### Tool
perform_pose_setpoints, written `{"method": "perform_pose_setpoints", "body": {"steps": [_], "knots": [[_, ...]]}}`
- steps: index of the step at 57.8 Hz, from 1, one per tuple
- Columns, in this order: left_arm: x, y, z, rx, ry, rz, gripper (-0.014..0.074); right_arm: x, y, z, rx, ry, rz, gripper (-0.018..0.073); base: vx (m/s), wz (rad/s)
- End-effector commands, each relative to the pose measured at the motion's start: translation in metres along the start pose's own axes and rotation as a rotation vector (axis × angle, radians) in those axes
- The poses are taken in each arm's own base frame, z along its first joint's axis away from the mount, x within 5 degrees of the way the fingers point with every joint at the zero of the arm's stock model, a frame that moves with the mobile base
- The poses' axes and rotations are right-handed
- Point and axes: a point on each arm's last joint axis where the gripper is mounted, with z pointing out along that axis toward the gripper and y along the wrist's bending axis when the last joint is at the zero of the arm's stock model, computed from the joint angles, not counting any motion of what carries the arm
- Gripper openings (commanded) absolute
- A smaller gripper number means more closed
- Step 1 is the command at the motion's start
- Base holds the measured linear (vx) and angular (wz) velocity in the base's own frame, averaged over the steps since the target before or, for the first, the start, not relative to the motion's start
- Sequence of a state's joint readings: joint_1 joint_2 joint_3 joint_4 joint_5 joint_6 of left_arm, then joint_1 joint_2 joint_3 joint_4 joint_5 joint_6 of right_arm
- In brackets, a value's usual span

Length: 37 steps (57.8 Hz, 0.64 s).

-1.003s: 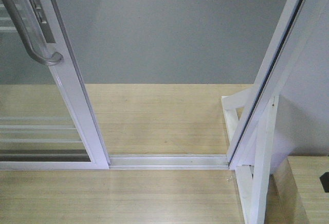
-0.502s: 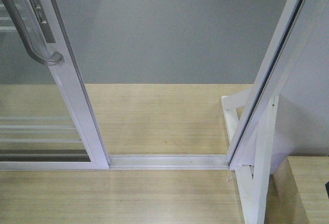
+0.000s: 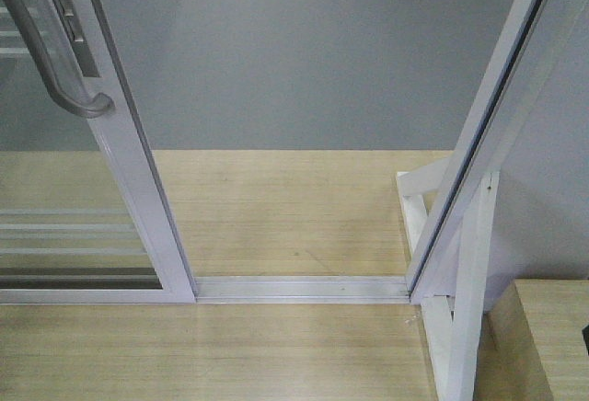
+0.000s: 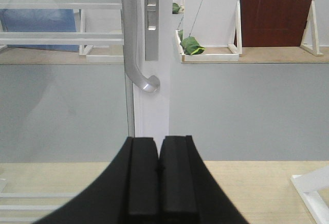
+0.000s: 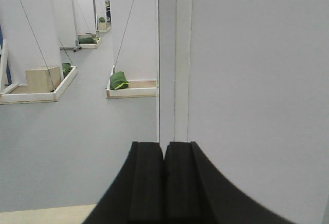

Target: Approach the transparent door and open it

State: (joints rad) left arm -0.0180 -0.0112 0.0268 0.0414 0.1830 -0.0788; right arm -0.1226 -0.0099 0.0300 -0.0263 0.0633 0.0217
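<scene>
The transparent door (image 3: pixel 129 157), clear glass in a white frame with thin white bars, stands at the left of the front view, slid aside from the right jamb (image 3: pixel 488 125). Its curved grey handle (image 3: pixel 64 88) is on the stile. In the left wrist view the handle (image 4: pixel 134 54) and stile (image 4: pixel 151 106) are straight ahead, beyond my left gripper (image 4: pixel 158 147), which is shut and empty. My right gripper (image 5: pixel 164 149) is shut and empty, facing the white jamb (image 5: pixel 175 64). Neither gripper shows in the front view.
The floor track (image 3: pixel 299 288) spans the opening between door and jamb. A white brace frame (image 3: pixel 460 281) and a wooden block (image 3: pixel 552 337) stand at the right. A wooden strip, then grey floor (image 3: pixel 294 61), lies beyond the opening. White trays with green bags (image 5: pixel 121 82) stand further off.
A small dark object at the right edge of the front view has slid almost out of sight. The door and frame have not visibly moved.
</scene>
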Motion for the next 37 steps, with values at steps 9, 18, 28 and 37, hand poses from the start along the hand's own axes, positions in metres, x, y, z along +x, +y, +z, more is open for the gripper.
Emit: {"method": "perform_pose_setpoints", "body": {"steps": [9,18,28,37], "knots": [[0.0007,-0.0005,0.0006,0.010,-0.063,-0.017,-0.0006,-0.0032,-0.0001,-0.0008,0.002,-0.078,0.000,-0.0005,0.00,0.00],[0.0007,-0.0005,0.0006,0.010,-0.063,-0.017,-0.0006,-0.0032,-0.0001,-0.0008,0.002,-0.078,0.000,-0.0005,0.00,0.00],[0.0007,-0.0005,0.0006,0.010,-0.063,-0.017,-0.0006,-0.0032,-0.0001,-0.0008,0.002,-0.078,0.000,-0.0005,0.00,0.00],[0.0007,-0.0005,0.0006,0.010,-0.063,-0.017,-0.0006,-0.0032,-0.0001,-0.0008,0.002,-0.078,0.000,-0.0005,0.00,0.00]]}}
